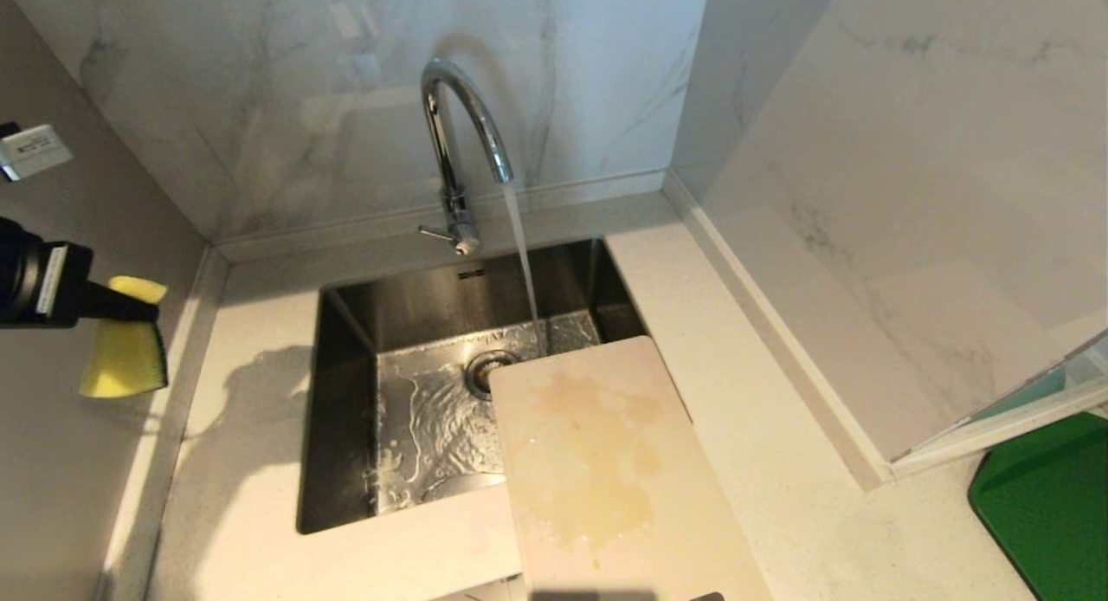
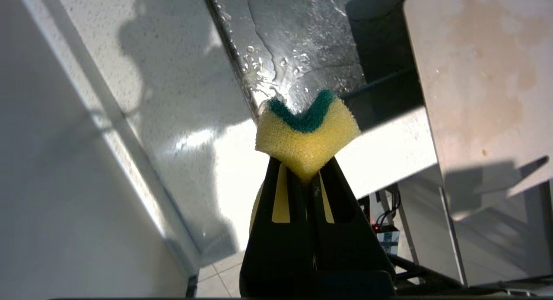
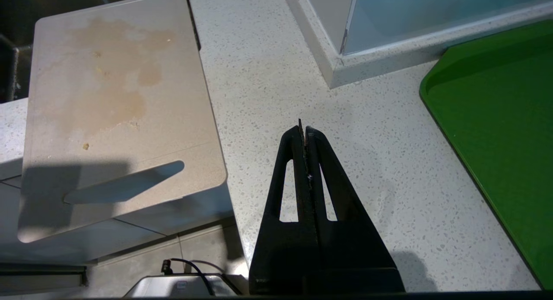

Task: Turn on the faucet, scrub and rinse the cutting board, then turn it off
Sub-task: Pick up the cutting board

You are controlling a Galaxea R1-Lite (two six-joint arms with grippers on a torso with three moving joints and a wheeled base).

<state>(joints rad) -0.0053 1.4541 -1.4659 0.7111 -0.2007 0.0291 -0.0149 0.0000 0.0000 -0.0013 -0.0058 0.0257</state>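
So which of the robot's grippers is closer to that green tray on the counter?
The right gripper. It hangs shut over the speckled counter beside the green tray. The left gripper, clamping a yellow sponge, is beyond the steel sink.

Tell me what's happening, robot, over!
Left gripper shut on sponge, left of sink. Right gripper shut, empty. Faucet running; cutting board stained.
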